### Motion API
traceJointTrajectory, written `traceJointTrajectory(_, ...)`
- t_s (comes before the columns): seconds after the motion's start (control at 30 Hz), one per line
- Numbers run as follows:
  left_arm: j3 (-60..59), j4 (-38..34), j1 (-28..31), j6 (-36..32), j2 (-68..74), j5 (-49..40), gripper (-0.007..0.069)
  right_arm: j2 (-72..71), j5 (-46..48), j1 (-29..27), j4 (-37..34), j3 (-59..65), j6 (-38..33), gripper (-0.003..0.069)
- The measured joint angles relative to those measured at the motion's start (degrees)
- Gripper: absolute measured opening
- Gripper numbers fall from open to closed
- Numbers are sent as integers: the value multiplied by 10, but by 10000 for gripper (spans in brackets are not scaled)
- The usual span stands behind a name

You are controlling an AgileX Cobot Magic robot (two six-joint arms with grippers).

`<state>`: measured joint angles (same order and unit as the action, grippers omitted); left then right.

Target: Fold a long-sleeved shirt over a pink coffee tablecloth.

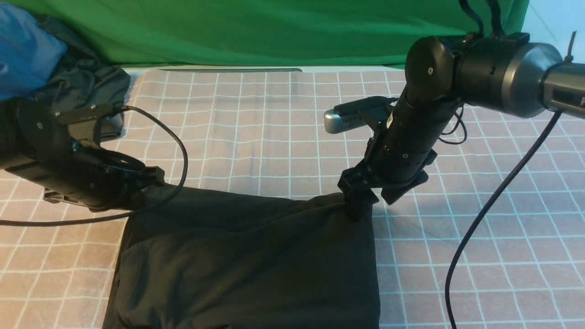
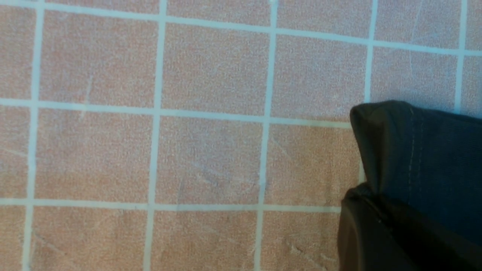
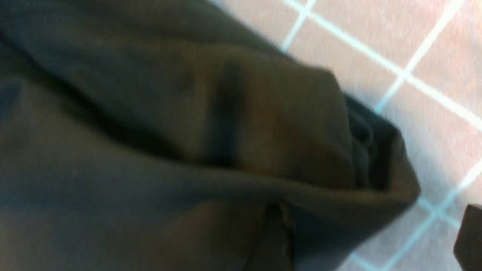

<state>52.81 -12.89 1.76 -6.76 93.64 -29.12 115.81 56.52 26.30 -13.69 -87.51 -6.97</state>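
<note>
We see the folded black shirt [image 1: 247,260] at the near edge of the pink checked tablecloth [image 1: 283,128], no print readable; right claw [image 1: 361,205] released at its far corner, left claw [image 1: 146,183] clenched on its far left corner; green backdrop [image 1: 256,32] behind.

This looks like a robot lab or recording set-up rather than a home. A plain green backdrop [image 1: 256,32] hangs behind the far edge of a desk under a gridded pink cloth [image 1: 283,123], with two cabled robot arms over it.
</note>
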Motion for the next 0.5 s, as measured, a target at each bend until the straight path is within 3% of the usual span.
traceJointTrajectory(0.23,0,-1,0,0,0,0,29,39,-5,0,-29,0,-6,512)
traceJointTrajectory(0.43,0,-11,0,0,0,2,29,45,-6,-2,-67,-1,-58,140)
traceJointTrajectory(0.5,0,-22,0,0,0,6,29,45,-5,-6,-67,-3,-64,134)
